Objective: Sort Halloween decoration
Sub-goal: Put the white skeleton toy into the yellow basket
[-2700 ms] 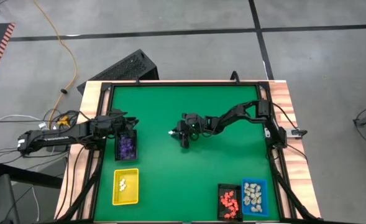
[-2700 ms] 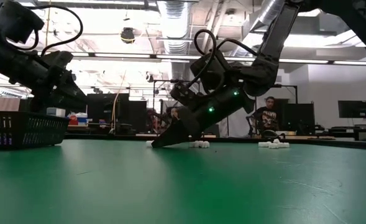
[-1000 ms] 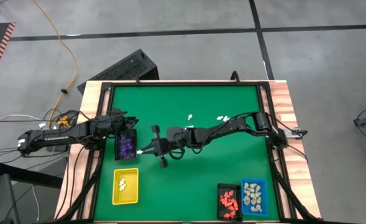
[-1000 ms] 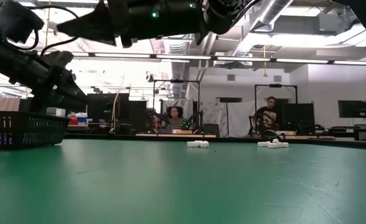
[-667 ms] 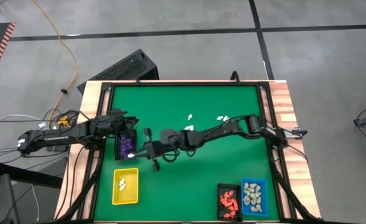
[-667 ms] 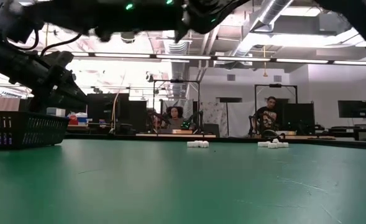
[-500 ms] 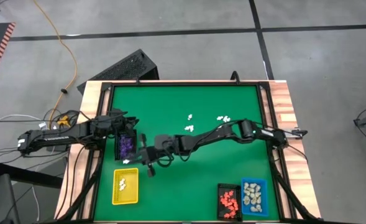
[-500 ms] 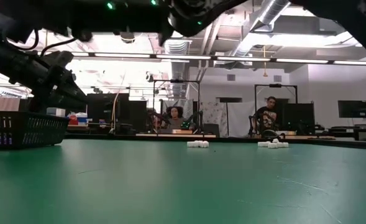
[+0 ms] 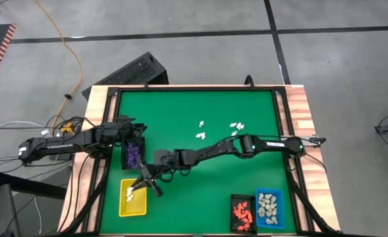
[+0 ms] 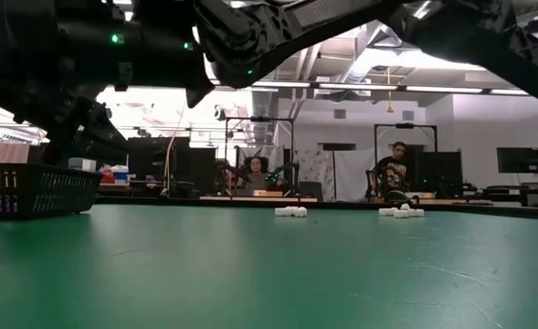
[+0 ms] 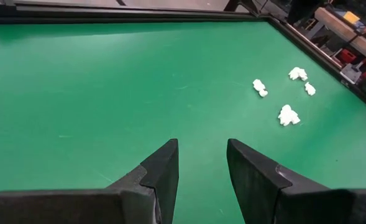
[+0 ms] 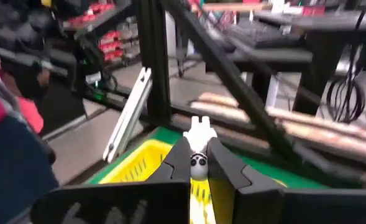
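My right gripper (image 9: 138, 186) reaches across the table and is shut on a tiny white figurine (image 12: 199, 140) above the yellow tray (image 9: 132, 205), which holds a few white figurines. More white figurines (image 9: 199, 135) lie loose on the green mat toward the far side, also seen in the left wrist view (image 11: 288, 115). My left gripper (image 9: 133, 131) stays at the table's left edge beside the black tray of purple figurines (image 9: 134, 155). It is open with nothing between its fingers (image 11: 163, 168). My right gripper pinches the white figurine between its two fingertips (image 12: 178, 160). The figurine's pale end (image 12: 199, 126) sticks out past the tips, and a part with two dark dots (image 12: 198, 161) sits in the gap. The fingers come about level from the table's right. The figurine is lifted clear above the yellow tray (image 12: 139, 167).
A black tray of orange-red figurines (image 9: 242, 212) and a blue tray of cream ones (image 9: 269, 207) stand at the near right. A dark frame (image 9: 112, 118) rims the mat. The low view shows people and desks in the room behind.
My right gripper has carried the white figurine toward the table's left and near edges and upward, from mid-table beside the black tray to above the yellow tray. Its wrist has rolled on the way. The right arm is now stretched out long.
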Controlling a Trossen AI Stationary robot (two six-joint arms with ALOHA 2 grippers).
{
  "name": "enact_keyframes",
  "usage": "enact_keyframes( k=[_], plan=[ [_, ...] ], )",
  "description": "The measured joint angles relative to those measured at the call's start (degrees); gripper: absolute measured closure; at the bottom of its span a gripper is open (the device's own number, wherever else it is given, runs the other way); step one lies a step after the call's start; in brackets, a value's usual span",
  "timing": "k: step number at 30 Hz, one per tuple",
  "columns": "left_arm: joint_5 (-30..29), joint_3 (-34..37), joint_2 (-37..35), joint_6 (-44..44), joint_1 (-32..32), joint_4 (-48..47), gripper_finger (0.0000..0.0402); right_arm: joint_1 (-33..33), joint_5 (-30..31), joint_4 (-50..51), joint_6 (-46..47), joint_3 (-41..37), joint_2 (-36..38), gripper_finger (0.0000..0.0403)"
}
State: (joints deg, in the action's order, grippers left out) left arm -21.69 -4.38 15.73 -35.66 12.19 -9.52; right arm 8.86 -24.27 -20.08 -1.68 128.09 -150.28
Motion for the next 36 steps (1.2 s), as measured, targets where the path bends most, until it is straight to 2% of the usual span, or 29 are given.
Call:
enact_keyframes(
  k=[4, 14, 17, 21, 24, 30, 36],
  plan=[
    [0.0, 0.0, 0.0, 0.1, 0.0, 0.0, 0.0276, 0.0, 0.0, 1.8, -1.8, 0.0, -0.1, 0.0333],
    [-0.1, 0.0, 0.0, 0.9, 0.0, 0.0, 0.0276, -0.7, 0.1, 3.0, -0.2, 0.0, 0.0, 0.0204],
    [0.0, 0.0, 0.0, 0.9, 0.0, 0.0, 0.0276, -0.8, 0.2, 3.3, -0.2, 0.0, 0.0, 0.0190],
    [0.3, 0.0, 0.0, 0.9, 0.0, 0.0, 0.0276, -1.1, -0.8, 4.8, 0.2, 0.0, 0.5, 0.0189],
    [0.5, 0.0, 0.0, 0.9, 0.0, 0.0, 0.0276, -1.6, -2.8, 14.5, -3.4, -0.1, 3.8, 0.0196],
    [0.7, 0.0, 0.0, 2.0, 0.0, 0.0, 0.0276, -3.7, -2.8, 47.2, -16.3, 0.1, 14.6, 0.0208],
    [0.8, 0.0, 0.0, 2.1, 0.0, 0.0, 0.0276, -9.0, 0.4, 78.7, -18.7, -0.5, 22.2, 0.0223]
  ],
)
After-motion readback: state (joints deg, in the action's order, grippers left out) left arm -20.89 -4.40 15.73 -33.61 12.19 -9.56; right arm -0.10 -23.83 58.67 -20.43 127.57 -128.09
